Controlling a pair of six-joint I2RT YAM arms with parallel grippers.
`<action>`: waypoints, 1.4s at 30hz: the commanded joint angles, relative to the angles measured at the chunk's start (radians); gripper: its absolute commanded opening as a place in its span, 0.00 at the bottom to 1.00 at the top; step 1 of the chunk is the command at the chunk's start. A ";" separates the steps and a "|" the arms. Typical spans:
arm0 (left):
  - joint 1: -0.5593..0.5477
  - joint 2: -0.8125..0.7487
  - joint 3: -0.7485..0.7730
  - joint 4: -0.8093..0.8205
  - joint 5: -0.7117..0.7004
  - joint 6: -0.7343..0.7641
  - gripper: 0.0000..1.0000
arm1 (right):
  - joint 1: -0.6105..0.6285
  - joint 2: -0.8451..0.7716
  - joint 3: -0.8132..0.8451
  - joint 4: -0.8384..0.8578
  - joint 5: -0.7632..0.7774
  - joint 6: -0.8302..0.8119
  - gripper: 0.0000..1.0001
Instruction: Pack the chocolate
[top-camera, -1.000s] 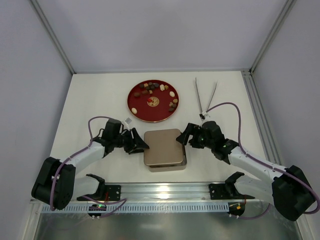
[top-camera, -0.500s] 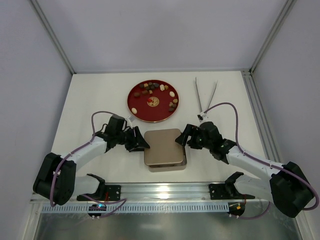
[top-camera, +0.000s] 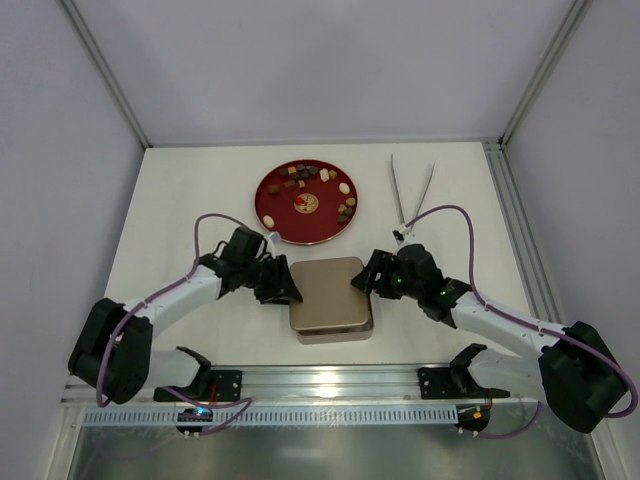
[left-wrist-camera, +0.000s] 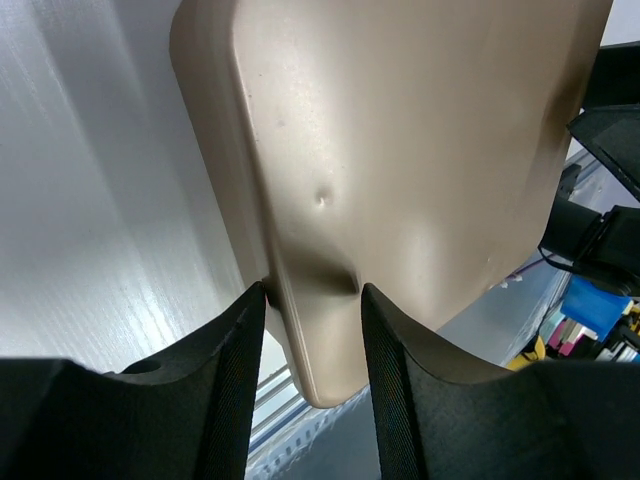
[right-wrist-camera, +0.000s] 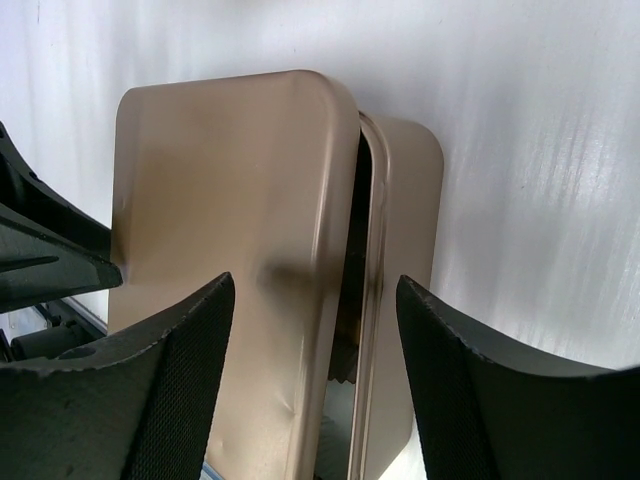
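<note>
The chocolate (top-camera: 298, 176), small brown, tan and cream pieces, lies on a red plate (top-camera: 290, 226) at the back of the table. A gold tin (top-camera: 330, 300) sits between my arms. My left gripper (top-camera: 288, 290) is at the tin's left edge. In the left wrist view its jaws (left-wrist-camera: 312, 290) are part open on the rim of the lid (left-wrist-camera: 400, 150), both tips touching it. My right gripper (top-camera: 362, 281) is at the tin's right edge and stands open (right-wrist-camera: 313, 285). It straddles the lid (right-wrist-camera: 220, 180) and base (right-wrist-camera: 410, 200), which show a dark gap between them.
Metal tongs (top-camera: 412, 190) lie at the back right, beside the red plate. The tin is close to the near rail (top-camera: 330, 385), where both arm bases are bolted. White walls and metal frame posts close in the table on three sides.
My left gripper has turned a little at the tin's left edge. The right gripper's jaws have narrowed around the tin's right edge.
</note>
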 joint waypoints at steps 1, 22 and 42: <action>-0.020 0.010 0.057 -0.053 -0.034 0.039 0.43 | 0.009 -0.002 0.001 0.051 0.026 0.005 0.66; -0.106 0.021 0.149 -0.180 -0.095 0.079 0.42 | 0.017 -0.008 -0.025 0.068 0.020 0.016 0.56; -0.135 -0.001 0.179 -0.237 -0.104 0.085 0.41 | 0.055 -0.037 0.004 -0.056 0.083 -0.022 0.55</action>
